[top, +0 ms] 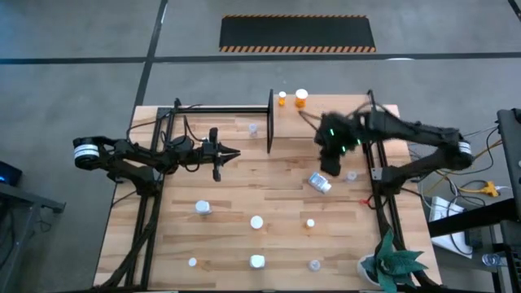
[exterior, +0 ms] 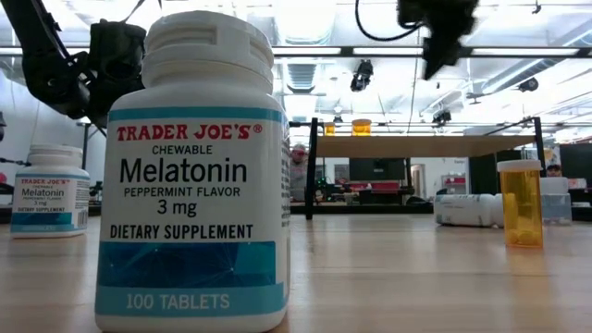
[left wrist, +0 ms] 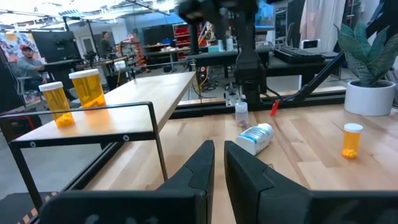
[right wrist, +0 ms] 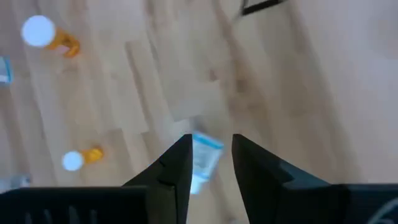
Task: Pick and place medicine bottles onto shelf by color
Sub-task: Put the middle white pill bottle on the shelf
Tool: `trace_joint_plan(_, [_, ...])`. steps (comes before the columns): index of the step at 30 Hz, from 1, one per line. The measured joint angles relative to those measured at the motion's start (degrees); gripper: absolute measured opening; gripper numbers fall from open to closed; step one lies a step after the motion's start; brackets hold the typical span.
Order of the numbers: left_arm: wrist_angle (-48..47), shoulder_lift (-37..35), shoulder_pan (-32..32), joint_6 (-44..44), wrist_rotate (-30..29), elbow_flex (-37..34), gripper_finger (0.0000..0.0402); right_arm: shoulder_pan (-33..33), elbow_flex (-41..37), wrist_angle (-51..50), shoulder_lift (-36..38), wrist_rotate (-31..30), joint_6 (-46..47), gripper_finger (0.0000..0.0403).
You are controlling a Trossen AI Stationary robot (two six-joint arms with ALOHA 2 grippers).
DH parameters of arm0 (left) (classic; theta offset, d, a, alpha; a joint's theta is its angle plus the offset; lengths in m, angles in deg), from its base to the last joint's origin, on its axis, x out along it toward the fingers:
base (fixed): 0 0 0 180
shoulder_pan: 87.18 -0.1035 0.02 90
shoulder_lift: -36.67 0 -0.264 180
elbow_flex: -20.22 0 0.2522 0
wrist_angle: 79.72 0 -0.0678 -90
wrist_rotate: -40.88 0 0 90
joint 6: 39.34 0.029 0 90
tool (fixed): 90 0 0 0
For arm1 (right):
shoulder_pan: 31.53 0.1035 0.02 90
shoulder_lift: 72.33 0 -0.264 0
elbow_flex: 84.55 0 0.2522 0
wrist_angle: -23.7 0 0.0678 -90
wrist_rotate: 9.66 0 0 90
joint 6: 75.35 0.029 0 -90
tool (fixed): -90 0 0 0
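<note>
**Bottles scattered, two orange ones on shelf**

Melatonin bottle [exterior: 192,176] stands closest to low cam, upright on the surface [top: 236,207]. Shelf [top: 321,106] at far edge holds two orange bottles [top: 301,98]. Right end effector [right wrist: 210,155] hovers above a white bottle lying on its side [top: 319,182], near the shelf, fingers partway apart w/ nothing between them. Left end effector [left wrist: 218,158] waits left of shelf, fingers nearly together, empty. Most other bottles stand well apart from shelf.
</note>
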Motion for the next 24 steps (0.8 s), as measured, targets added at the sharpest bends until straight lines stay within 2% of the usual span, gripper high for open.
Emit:
trace_joint_plan(5, [0.01,0.02,0.00,0.00,0.00,0.00,0.0019,10.22,-11.17,1.25,3.91,-6.86,17.03,0.0160])
trace_joint_plan(12, [0.02,0.02,0.04,0.00,0.00,0.07,0.0019,18.28,-20.09,1.73,3.12,-9.35,40.27,0.0264])
trace_joint_plan(18, [0.02,0.02,0.29,0.02,0.01,0.09,0.0019,19.50,-25.17,7.73,-1.20,-9.34,44.46,0.0325])
trace_joint_plan(24, [0.02,0.02,0.37,0.04,0.02,0.09,0.0019,19.50,-27.79,9.93,-4.48,-12.60,44.50,0.0338])
